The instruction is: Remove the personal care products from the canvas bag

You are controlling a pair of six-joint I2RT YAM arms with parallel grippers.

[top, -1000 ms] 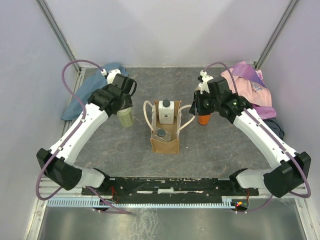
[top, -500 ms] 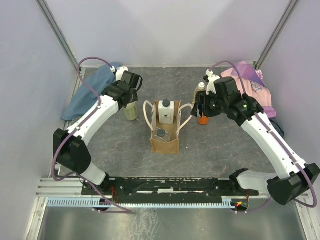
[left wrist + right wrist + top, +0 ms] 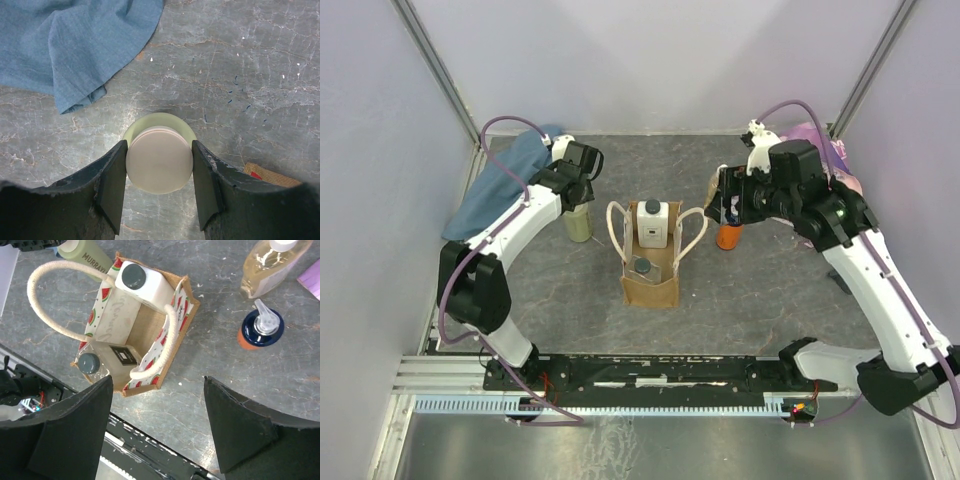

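Left of the canvas bag (image 3: 650,285), the left hand (image 3: 159,167) pinched the cream cap of a pale green bottle (image 3: 157,119) from both sides. The bottle stood upright on the tabletop (image 3: 770,300) near the blue cloth (image 3: 75,45) (well out of the bag's way, so I judged it the setting-down spot for that side). Across the bag, the right hand (image 3: 158,390) hung with its fingers spread wide and nothing between them. It was apart from the orange bottle (image 3: 260,329) with the blue cap, which stood on its own just beside a clear yellowish bottle (image 3: 270,262); that looked to me like a bottle already parked and a hand free for another reach. The bag sat mid-tabletop, upright and open-mouthed, tan outside, with a watermelon-print lining and two cream rope handles looping outward. Inside it stood a white rectangular bottle (image 3: 142,285) with a dark cap at one end and a small dark-lidded jar (image 3: 90,363) at the other, so the task looked only partly done.
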